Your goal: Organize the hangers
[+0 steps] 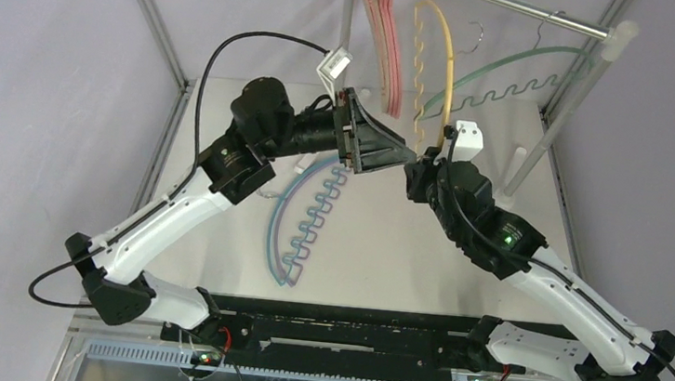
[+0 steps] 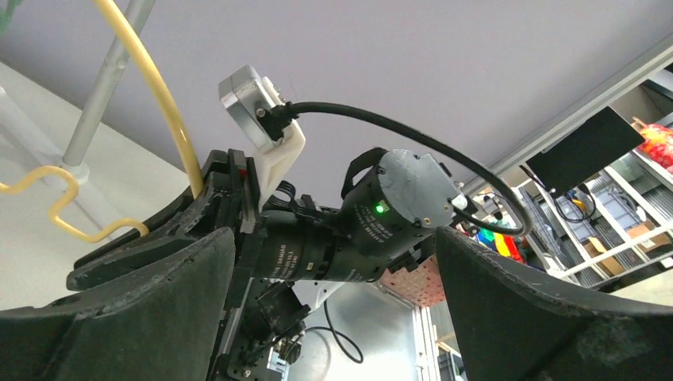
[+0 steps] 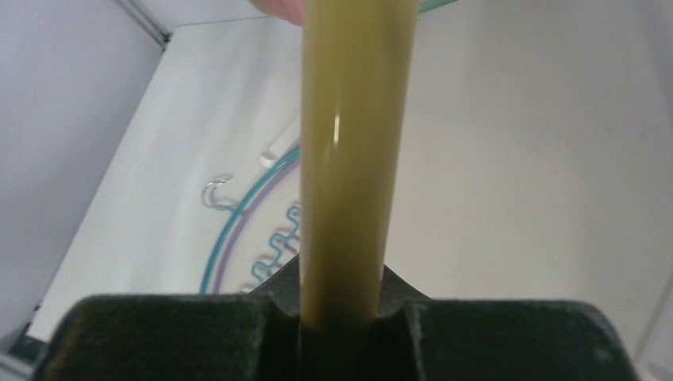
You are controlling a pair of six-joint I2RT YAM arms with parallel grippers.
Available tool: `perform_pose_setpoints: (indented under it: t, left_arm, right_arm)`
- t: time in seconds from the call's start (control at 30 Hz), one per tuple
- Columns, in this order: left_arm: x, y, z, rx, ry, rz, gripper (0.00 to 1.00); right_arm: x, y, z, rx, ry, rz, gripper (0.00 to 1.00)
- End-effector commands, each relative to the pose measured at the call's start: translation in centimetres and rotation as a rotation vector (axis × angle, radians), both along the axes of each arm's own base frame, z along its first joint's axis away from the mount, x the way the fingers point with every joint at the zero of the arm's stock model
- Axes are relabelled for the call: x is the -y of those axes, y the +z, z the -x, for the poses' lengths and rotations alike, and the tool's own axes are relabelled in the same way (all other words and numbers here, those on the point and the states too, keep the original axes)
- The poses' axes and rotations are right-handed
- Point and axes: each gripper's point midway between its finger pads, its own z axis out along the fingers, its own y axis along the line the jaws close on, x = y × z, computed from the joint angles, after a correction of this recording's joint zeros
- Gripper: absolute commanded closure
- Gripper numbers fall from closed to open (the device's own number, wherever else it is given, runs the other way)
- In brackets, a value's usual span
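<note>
My right gripper [image 1: 424,158] is shut on the lower end of the yellow hanger [image 1: 445,70], which stands upright below the rail. In the right wrist view its yellow arc [image 3: 353,159] runs up from between the closed jaws of my right gripper [image 3: 353,321]. My left gripper [image 1: 398,150] is open just left of it, holding nothing. In the left wrist view my left gripper [image 2: 333,317] faces the right arm's wrist, with the yellow hanger [image 2: 151,87] at the upper left. Pink hangers [image 1: 381,36] and a green hanger [image 1: 513,72] hang at the rail. A blue and a purple hanger [image 1: 298,224] lie together on the table.
The grey metal rail [image 1: 519,7] crosses the top on grey poles [image 1: 555,118]. Grey walls and frame bars close the left and right sides. The blue and purple hangers [image 3: 238,230] lie below the left gripper on the white table [image 3: 516,159].
</note>
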Motion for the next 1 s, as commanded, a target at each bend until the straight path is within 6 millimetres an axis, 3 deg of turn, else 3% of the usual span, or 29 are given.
perform_pose_setpoints:
  t: [0.0, 0.2, 0.4, 0.53, 0.77, 0.87, 0.97]
  left_arm:
    - [-2.6, 2.4, 2.2, 0.098, 0.009, 0.036, 0.00]
    - [-4.8, 1.4, 3.4, 0.114, 0.049, -0.008, 0.01]
    - [-6.0, 0.2, 4.3, 0.126, 0.058, -0.031, 0.01]
    - [-6.8, -0.1, 4.8, 0.132, 0.065, -0.039, 0.01]
    - [-7.5, -0.8, 5.8, 0.125, 0.039, -0.072, 0.00]
    - [-7.7, -1.5, 6.0, 0.114, 0.037, -0.084, 0.01]
    - [-8.0, -1.9, 6.1, 0.110, 0.047, -0.085, 0.00]
  right_arm:
    - [-1.2, 3.6, 1.1, 0.037, -0.030, -0.121, 1.00]
    - [-3.2, 5.5, 2.4, 0.041, -0.027, -0.142, 1.00]
    - [-4.8, 5.1, 2.4, 0.020, -0.051, -0.123, 1.00]
    - [-3.7, 5.3, 1.5, 0.050, -0.123, -0.085, 1.00]
    - [-0.2, 7.0, -2.0, 0.082, -0.272, -0.100, 1.00]
    - [0.0, 8.4, -3.3, 0.101, -0.291, -0.139, 1.00]
    - [-1.1, 9.0, -4.3, 0.097, -0.282, -0.151, 1.00]
